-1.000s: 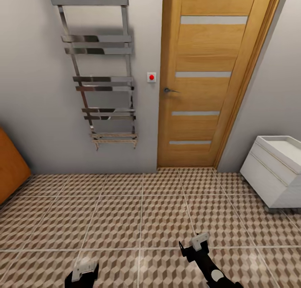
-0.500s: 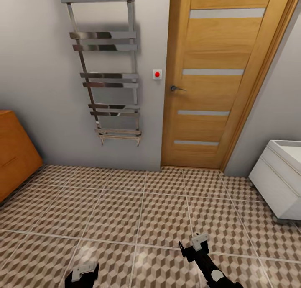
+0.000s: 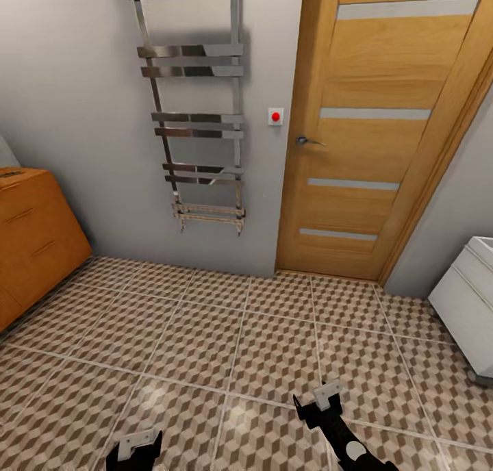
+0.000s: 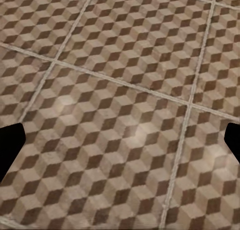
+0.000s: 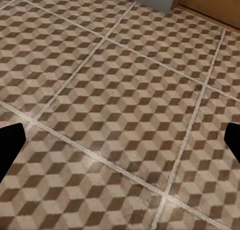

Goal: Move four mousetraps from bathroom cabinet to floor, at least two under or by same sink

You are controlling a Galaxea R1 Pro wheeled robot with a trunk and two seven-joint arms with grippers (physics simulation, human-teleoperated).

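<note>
The cabinet [image 3: 34, 238] is what I need, and it stands at the far left of my head view – an orange-brown chest of drawers with flat bar handles, pushed against the grey wall, its drawers all closed as far as I can see. Something dark shows on top of it at the edge of my view, so I judge the mousetraps to be out there. Its long front runs back toward the wall and faces across the room. It lies ahead and well to the left of both my arms, with a wide stretch of the bathroom floor [image 3: 260, 334] between us; my left gripper [image 3: 135, 446] is clearly the nearer of the two, my right gripper [image 3: 320, 397] further off across the tiles.

Both arms hang low in front of me, pointing down and forward at the cube-patterned tiles. In each wrist view I see the dark tips of my fingers at the two opposite edges of the picture, tile between them and nothing gripped – so both pairs of fingers are spread wide and hold nothing.

Further out, a chrome towel rail [image 3: 198, 115] hangs on the wall, a red button [image 3: 276, 117] beside the wooden door [image 3: 383, 129], and a white drawer unit [image 3: 469, 307] stands at the right edge. I judge the next move to be a turn and approach leftward, to face the drawers squarely.
</note>
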